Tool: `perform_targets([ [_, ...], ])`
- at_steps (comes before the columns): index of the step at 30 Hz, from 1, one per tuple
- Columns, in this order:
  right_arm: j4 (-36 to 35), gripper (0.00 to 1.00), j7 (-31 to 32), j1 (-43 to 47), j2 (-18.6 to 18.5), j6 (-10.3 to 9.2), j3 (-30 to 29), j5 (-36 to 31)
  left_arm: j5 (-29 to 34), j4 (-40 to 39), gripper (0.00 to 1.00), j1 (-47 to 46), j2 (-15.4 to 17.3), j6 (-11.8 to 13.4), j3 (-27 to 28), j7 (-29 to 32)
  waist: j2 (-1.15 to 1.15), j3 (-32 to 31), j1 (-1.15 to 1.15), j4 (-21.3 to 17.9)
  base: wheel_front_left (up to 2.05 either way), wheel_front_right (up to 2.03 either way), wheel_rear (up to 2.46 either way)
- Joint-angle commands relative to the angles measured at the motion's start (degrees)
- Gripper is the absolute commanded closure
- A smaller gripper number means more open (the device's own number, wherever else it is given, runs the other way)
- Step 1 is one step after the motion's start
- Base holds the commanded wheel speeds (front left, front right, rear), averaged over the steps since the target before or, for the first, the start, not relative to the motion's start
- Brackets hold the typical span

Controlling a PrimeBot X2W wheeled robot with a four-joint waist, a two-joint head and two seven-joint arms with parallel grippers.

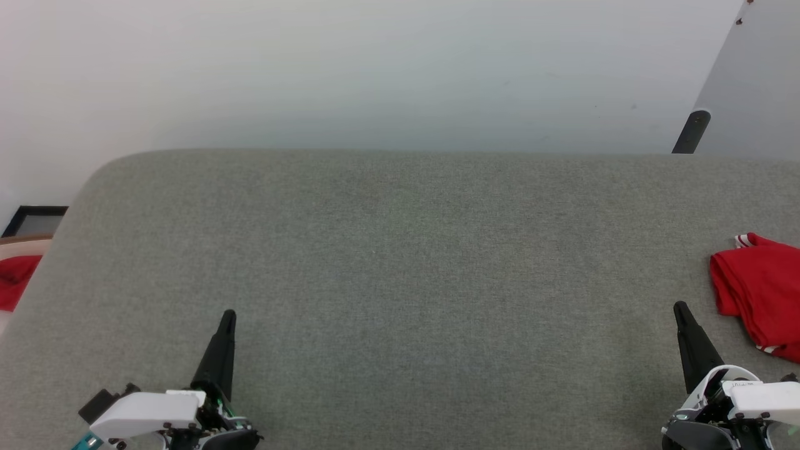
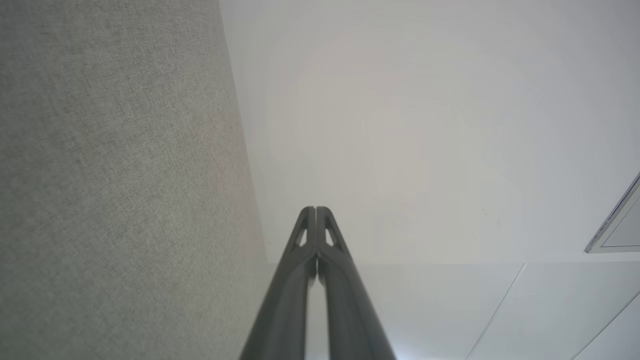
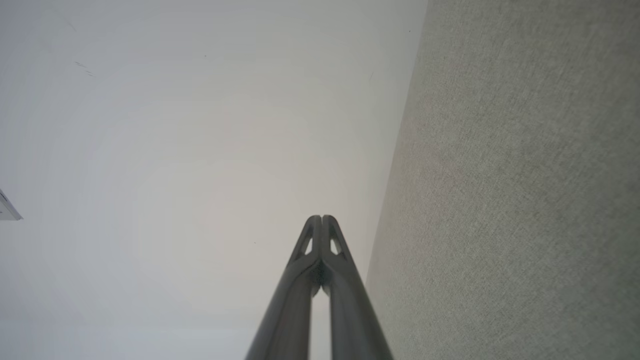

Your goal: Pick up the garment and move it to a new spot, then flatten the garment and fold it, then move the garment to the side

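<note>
The left gripper [image 1: 229, 315] sits over the near left part of the grey surface [image 1: 400, 250]. Its two dark fingers [image 2: 292, 300] are pressed together to a single point and hold nothing. The right gripper [image 1: 680, 306] sits over the near right part of the same surface, its fingers [image 3: 350, 310] likewise closed tip to tip on nothing. Both point toward the surface's far edge. In each wrist view the grey cloth of the surface runs along one side of the closed fingers and a pale wall lies beyond them.

The garment [image 1: 759, 281] lies folded at the surface's right edge, red with a bit of striped white-and-red trim showing at its top and bottom, partly cut off by the frame. It is near the right gripper's tip but apart from it, with a strip of grey between them.

Past the surface's left edge lies a red cloth scrap [image 1: 14, 281], with a dark-framed panel [image 1: 37, 219] just behind it. Beyond the surface's far right corner a dark post [image 1: 690, 131] leans against a pale board [image 1: 750, 81].
</note>
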Motion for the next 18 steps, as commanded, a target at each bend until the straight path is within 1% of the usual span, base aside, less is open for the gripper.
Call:
perform_targets([
  [1,0.02,1.00,0.06,-0.15,0.21,0.04,-0.06,0.17,-0.08,0.07,1.00,-0.63,-0.10,-0.18,0.16,0.19,0.00,0.00,0.00,0.00,0.00,0.00,0.00],
  [18,0.02,1.00,0.09,-0.15,0.22,0.04,-0.08,0.14,0.10,0.07,1.00,-0.65,-0.19,-0.18,0.31,0.33,0.00,0.00,0.00,0.00,0.00,0.00,0.00],
])
